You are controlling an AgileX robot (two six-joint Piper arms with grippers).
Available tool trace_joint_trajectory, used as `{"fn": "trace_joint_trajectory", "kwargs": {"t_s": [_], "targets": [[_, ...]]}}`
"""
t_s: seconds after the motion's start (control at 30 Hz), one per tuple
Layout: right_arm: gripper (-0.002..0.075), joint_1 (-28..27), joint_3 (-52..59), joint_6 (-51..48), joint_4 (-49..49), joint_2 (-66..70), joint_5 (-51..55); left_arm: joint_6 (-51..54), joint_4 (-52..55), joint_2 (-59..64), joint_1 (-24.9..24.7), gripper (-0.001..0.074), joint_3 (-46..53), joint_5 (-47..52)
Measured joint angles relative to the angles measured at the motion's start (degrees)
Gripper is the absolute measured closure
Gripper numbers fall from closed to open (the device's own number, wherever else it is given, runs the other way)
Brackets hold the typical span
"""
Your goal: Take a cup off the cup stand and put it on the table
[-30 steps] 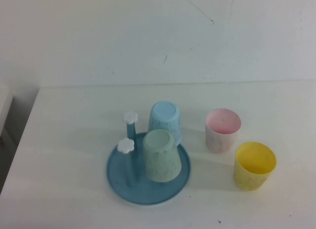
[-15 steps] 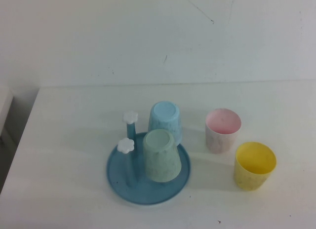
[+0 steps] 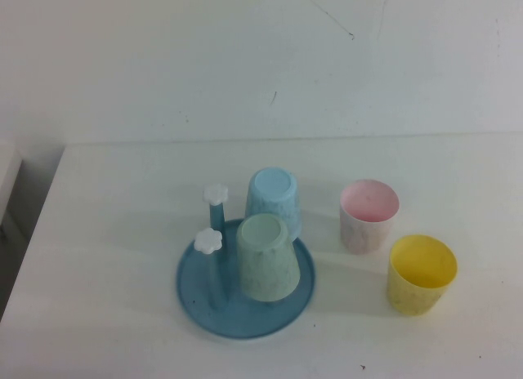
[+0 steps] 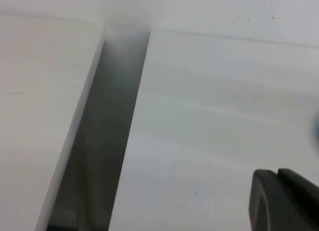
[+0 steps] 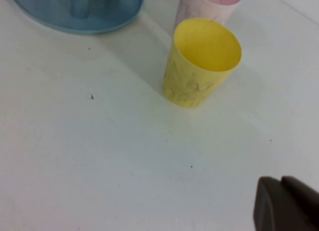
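The pale pink cup stands upright on the white table, to the right of the cup stand. It also shows in the right wrist view. The round blue stand holds two upside-down tumblers, a light blue one and a pale green one, beside two bare pegs with white flower caps. Neither gripper shows in the high view. My left gripper is shut and empty over bare table near its left edge. My right gripper is shut and empty, on the near side of the yellow tumbler.
A yellow tumbler stands upright in front of and right of the pink cup; it also shows in the right wrist view. A dark gap separates the table's left edge from another white surface. A white wall rises behind the table.
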Motion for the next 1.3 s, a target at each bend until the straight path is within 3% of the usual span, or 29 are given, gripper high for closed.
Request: {"fn": "trace_joint_trajectory", "kwargs": {"t_s": [0.3, 0.6, 0.93, 1.3], "targets": [[0.0729, -3.94, 4.43, 0.0, -5.67, -1.13, -4.73, 0.0, 0.0, 0.0, 0.0, 0.0737, 0.0, 0.0], [0.0729, -14.48, 13.7, 1.08, -4.53, -11.26, -18.64, 0.0, 0.0, 0.0, 0.0, 0.0737, 0.0, 0.0], [0.0729, -27.49, 23.29, 5.38, -0.4, -18.26, -20.76, 0.0, 0.0, 0.0, 0.0, 0.0737, 0.0, 0.09], [0.0729, -28.64, 23.3, 6.97, 0.94, -18.35, -20.4, 0.0, 0.0, 0.0, 0.0, 0.0737, 0.0, 0.09]]}}
